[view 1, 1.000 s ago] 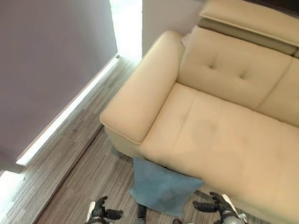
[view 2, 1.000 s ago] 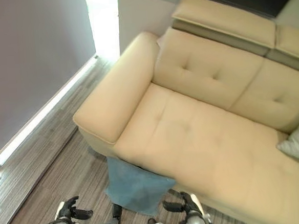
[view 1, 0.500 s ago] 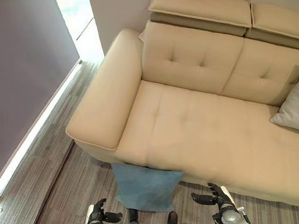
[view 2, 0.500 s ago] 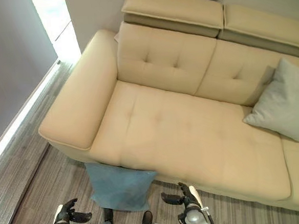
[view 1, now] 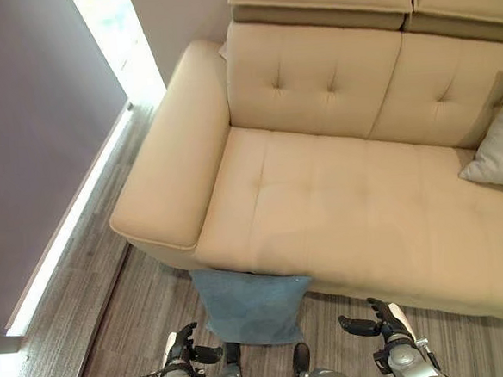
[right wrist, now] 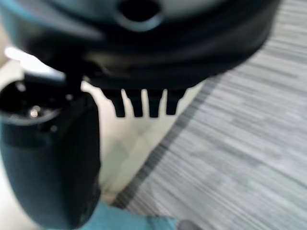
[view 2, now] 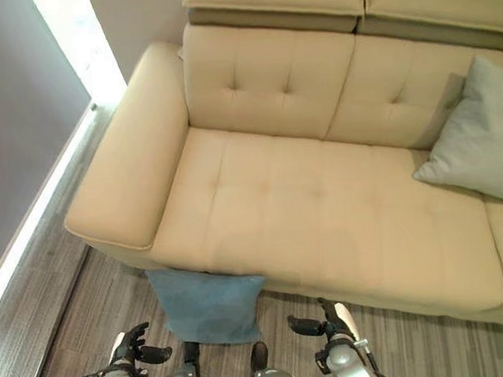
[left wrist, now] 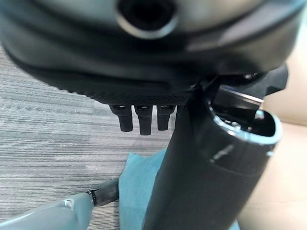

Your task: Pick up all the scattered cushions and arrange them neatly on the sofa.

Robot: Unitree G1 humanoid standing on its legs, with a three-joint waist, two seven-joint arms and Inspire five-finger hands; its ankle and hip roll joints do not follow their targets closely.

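Left hand [left wrist: 144, 72] empty, short dark fingers [left wrist: 145, 120] straight in a row, thumb [left wrist: 211, 177] thick beside them. Past them grey striped floor [left wrist: 53, 139]; blue cushion [left wrist: 139, 187] lying on it, against the beige sofa [left wrist: 283, 158]

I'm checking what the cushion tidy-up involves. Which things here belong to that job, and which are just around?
Part of the job:
- blue cushion on the floor, leaning against the sofa front
- grey cushion already on the sofa
- sofa
- left robot hand and right robot hand, both open and holding nothing

Just around:
- wood floor
- wall
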